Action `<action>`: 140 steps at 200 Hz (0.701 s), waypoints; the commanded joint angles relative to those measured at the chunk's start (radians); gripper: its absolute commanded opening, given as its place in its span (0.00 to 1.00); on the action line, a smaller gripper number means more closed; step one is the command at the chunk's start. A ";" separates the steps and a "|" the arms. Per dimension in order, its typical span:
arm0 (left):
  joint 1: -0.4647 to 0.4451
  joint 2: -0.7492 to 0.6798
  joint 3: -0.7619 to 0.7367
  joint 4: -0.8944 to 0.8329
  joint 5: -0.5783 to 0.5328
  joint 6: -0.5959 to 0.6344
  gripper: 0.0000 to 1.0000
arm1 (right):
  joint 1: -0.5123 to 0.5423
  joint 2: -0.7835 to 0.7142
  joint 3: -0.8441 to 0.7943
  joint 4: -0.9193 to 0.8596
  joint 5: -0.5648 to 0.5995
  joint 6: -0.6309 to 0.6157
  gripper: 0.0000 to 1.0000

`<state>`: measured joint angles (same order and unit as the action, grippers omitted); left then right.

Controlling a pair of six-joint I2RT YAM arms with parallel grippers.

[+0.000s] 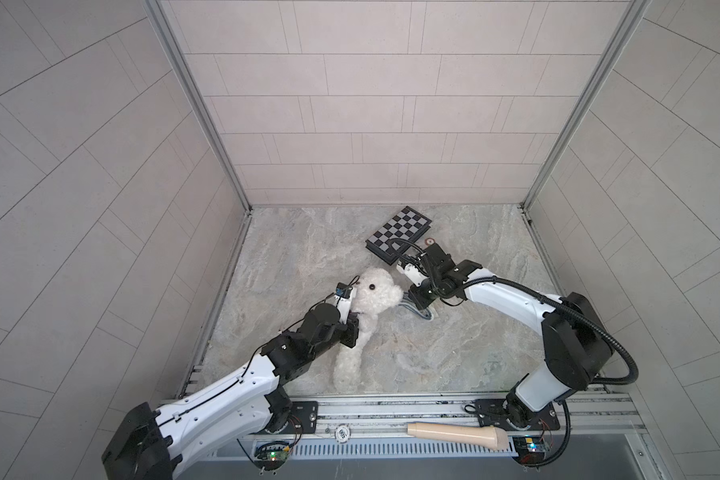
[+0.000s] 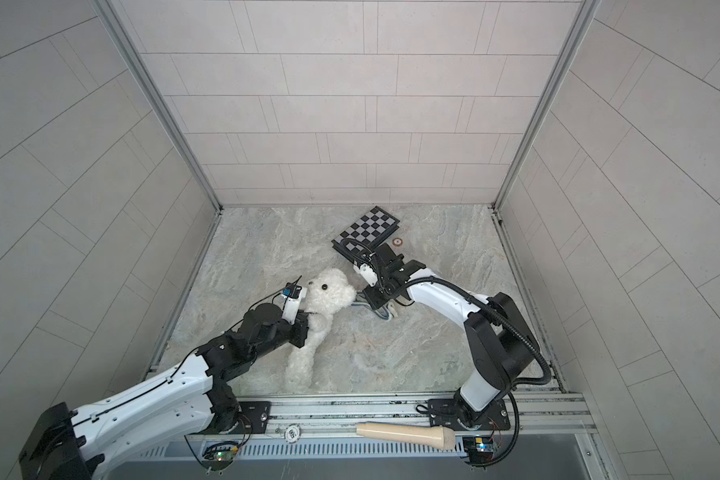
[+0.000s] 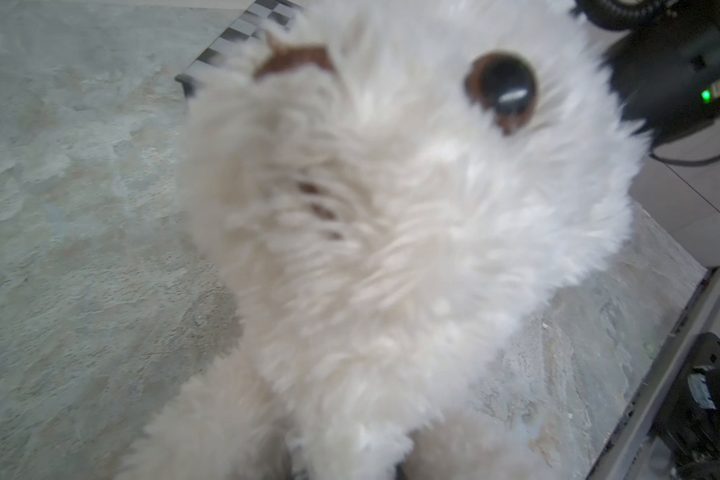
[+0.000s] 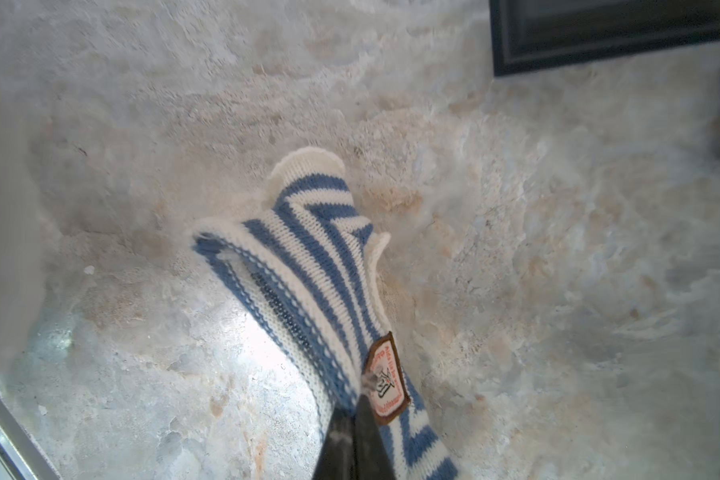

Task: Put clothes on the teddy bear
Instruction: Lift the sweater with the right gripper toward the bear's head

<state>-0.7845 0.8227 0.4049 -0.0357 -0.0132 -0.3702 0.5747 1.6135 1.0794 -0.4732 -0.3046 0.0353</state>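
My left tool (image 1: 353, 326) is closed down into the fur at the neck of the teddy bear (image 1: 375, 291). The bear lies left of the middle of the table (image 1: 300, 249), feet toward the near edge. My right tool (image 4: 359, 401) is clamped tight on the striped shirt (image 4: 308, 257), just beside the bear's head.

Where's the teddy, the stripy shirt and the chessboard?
teddy bear (image 1: 381, 297), in a top view, on its head.
striped shirt (image 4: 308, 266), right wrist view, on its folded middle.
chessboard (image 1: 400, 227), in a top view, on its checkered top.
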 commanded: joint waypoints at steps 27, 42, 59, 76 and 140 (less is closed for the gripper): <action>0.025 -0.023 -0.007 -0.038 -0.034 -0.031 0.00 | -0.004 0.024 -0.044 0.054 0.009 0.039 0.12; 0.024 -0.031 -0.011 -0.038 -0.037 -0.034 0.00 | -0.004 0.026 -0.049 0.060 0.012 0.044 0.23; 0.024 -0.043 -0.018 -0.031 -0.039 -0.036 0.00 | -0.003 0.024 -0.058 0.058 0.029 0.046 0.28; 0.024 -0.050 -0.021 -0.026 -0.041 -0.041 0.00 | -0.004 0.018 -0.062 0.040 0.037 0.042 0.29; 0.024 -0.027 -0.023 -0.001 -0.035 -0.040 0.00 | 0.023 -0.030 -0.096 0.018 0.058 0.038 0.38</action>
<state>-0.7639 0.7933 0.3901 -0.0795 -0.0429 -0.4042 0.5793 1.6245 0.9901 -0.4328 -0.2687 0.0845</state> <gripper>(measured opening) 0.117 0.378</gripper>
